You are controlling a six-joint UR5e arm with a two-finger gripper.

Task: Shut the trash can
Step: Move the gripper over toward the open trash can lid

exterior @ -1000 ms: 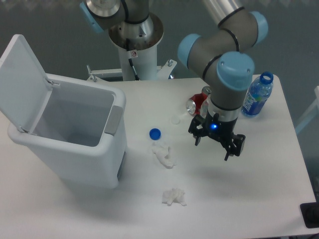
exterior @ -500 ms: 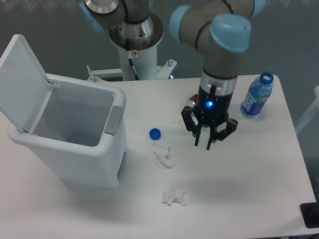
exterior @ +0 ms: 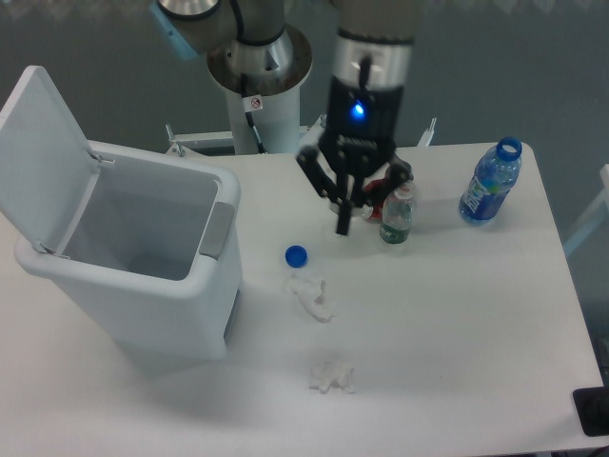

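The trash can (exterior: 133,257) is a large white bin standing at the left of the table. Its flat lid (exterior: 43,152) is swung up and back on the hinge, leaving the inside open and showing nothing in it. A grey latch (exterior: 217,228) sits on its right rim. My gripper (exterior: 343,217) hangs above the table's middle back, well to the right of the bin, pointing down. Its fingers (exterior: 342,219) look close together with nothing between them.
A blue bottle cap (exterior: 296,255) and two crumpled white tissues (exterior: 313,296) (exterior: 331,377) lie right of the bin. A small clear bottle (exterior: 397,214) and a red can (exterior: 377,203) stand beside the gripper. A blue water bottle (exterior: 489,183) stands at the back right.
The arm has risen and swung left and toward the back of the table, uncovering the small clear bottle. The bin and its lid have not moved.
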